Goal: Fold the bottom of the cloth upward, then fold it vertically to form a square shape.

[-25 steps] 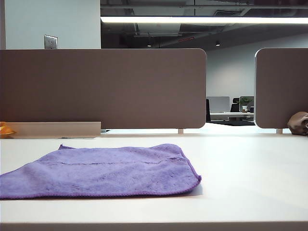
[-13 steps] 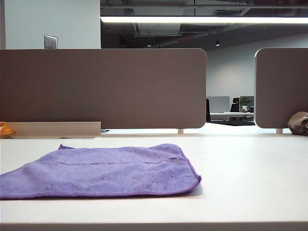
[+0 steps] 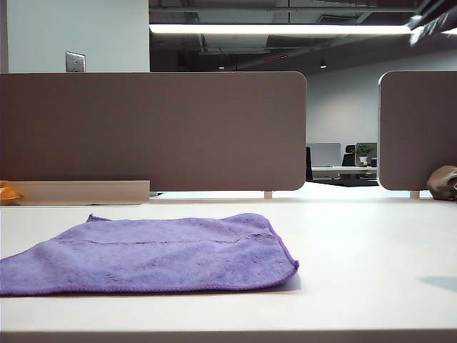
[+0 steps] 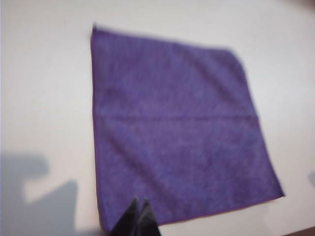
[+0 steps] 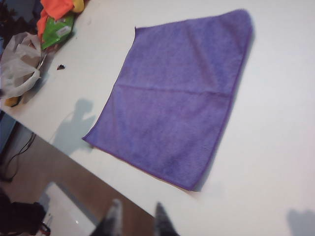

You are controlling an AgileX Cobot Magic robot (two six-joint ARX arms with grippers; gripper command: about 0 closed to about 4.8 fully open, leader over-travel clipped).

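The cloth (image 3: 153,254), a purple microfiber towel, lies spread flat on the left half of the white table (image 3: 371,250), its near edge close to the table's near edge. A faint crease runs across its middle, and a darker stitched hem borders it. It is unfolded; neither fold has been made.

The left gripper (image 4: 138,219) hangs above the cloth's near edge, its dark fingers (image 4: 146,221) pressed together and holding nothing. The right gripper (image 5: 138,219) hangs high over the table's near edge, beside the cloth's near right corner, its fingers (image 5: 114,216) slightly spread with nothing between them.

Some crumpled plastic bags (image 5: 19,64) and orange and green packaging (image 5: 58,22) sit at the table's far left side, well apart from the cloth.
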